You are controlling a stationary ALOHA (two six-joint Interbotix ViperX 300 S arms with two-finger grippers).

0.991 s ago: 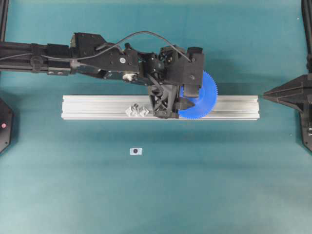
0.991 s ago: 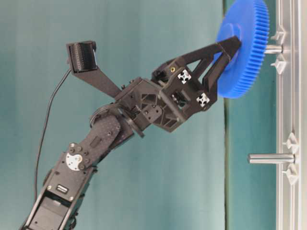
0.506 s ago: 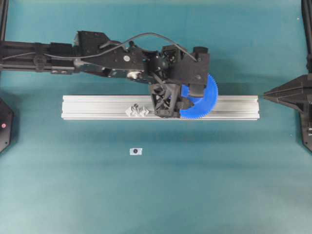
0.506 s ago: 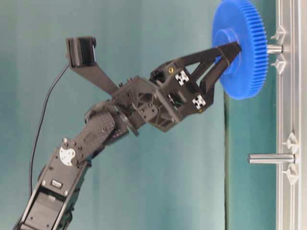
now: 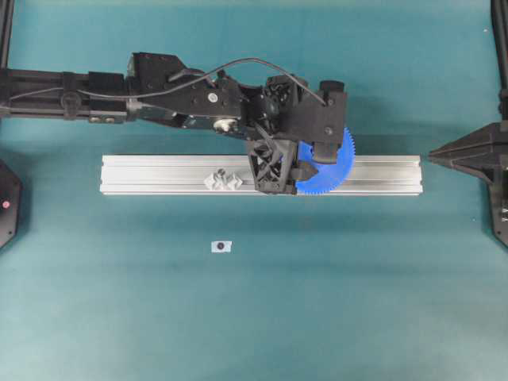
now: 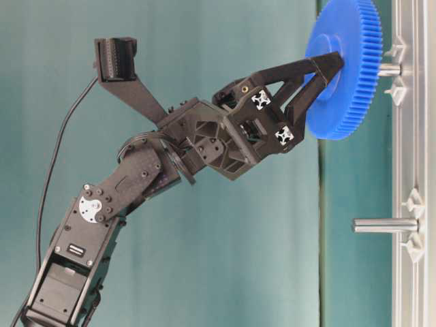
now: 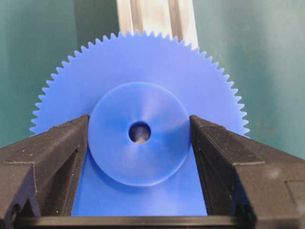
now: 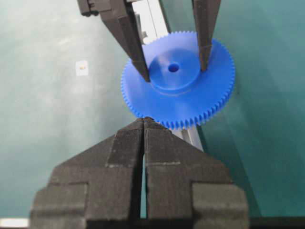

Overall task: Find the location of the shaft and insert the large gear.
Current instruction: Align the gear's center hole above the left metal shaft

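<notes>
While our left gripper (image 6: 325, 71) clamped the large gear (image 6: 344, 68) by its hub above the rail's (image 5: 159, 175) right half, the shaft (image 6: 390, 69) stood just beneath the bore; our right gripper (image 8: 143, 125) sat closed, empty.

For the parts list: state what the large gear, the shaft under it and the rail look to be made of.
The large gear: likely moulded plastic, uniformly bright blue with a smooth matte sheen and crisp fine teeth.
The shaft: apparently bare metal, a grey pin with a bright glint along its length.
The rail: probably extruded aluminium, pale silver with straight lengthwise grooves and a satin finish.
</notes>
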